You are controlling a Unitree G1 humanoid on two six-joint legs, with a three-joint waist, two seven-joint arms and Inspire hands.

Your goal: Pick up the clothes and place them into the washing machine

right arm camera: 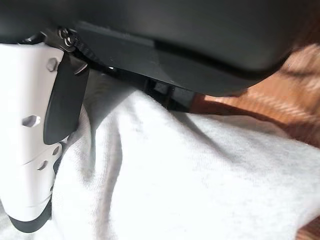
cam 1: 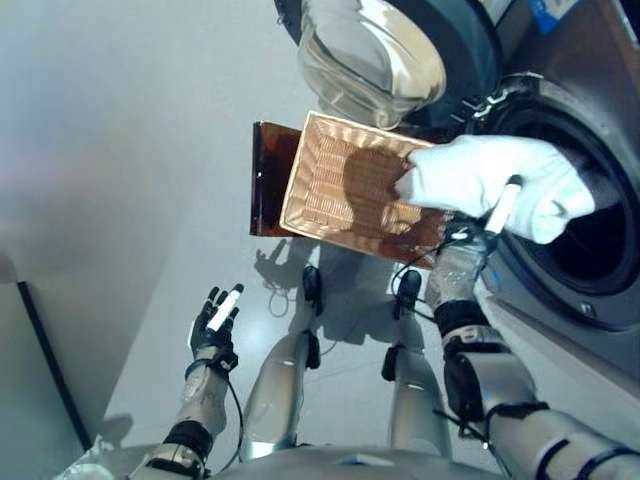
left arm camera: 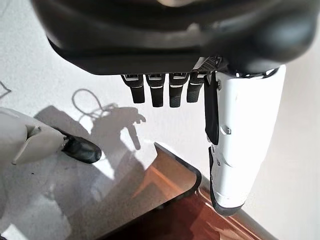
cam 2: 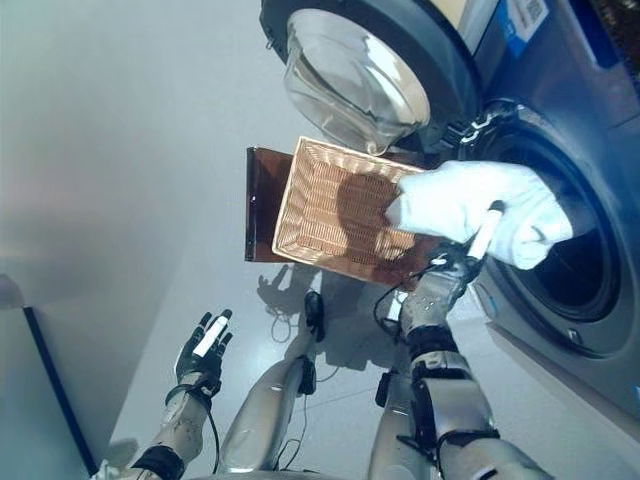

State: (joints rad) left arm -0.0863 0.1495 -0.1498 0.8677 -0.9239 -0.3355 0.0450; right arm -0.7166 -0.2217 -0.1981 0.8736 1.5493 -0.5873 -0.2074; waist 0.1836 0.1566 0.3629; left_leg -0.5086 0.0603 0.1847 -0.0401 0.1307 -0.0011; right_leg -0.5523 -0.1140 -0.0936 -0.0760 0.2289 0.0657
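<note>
A bundled white cloth garment (cam 1: 490, 180) is held by the right hand (cam 1: 470, 245), whose white-covered thumb is pressed against the fabric while the fingers are buried in the folds; the wrist view confirms cloth wrapped close around the hand, so a closed hold on the garment is read. The bundle is carried at about three o'clock of the scene, just over the near corner of the rectangular woven wicker basket (cam 1: 340, 175) and right at the rim of the round dark drum opening (cam 1: 590, 250) of the grey front-loading washing machine (cam 1: 600, 60). The machine's round glass door (cam 1: 370, 55) is swung open at twelve o'clock. Beneath the basket a dark brown translucent tray (cam 1: 265, 180) is seen above the pale floor. The left hand (cam 1: 215, 320) is hung idle at about seven o'clock, with fingers straight and relaxed and nothing carried. The step in hand is judged to be the delivery of the garment into the drum. For it to be done well, the bundle should be carried farther toward three o'clock until it is fully past the rim, so that no trailing fold is left draped over the door seal; the hold should be loosened only once the cloth is well inside, and the hand should be drawn back clear of the fabric so nothing is dragged out again
</note>
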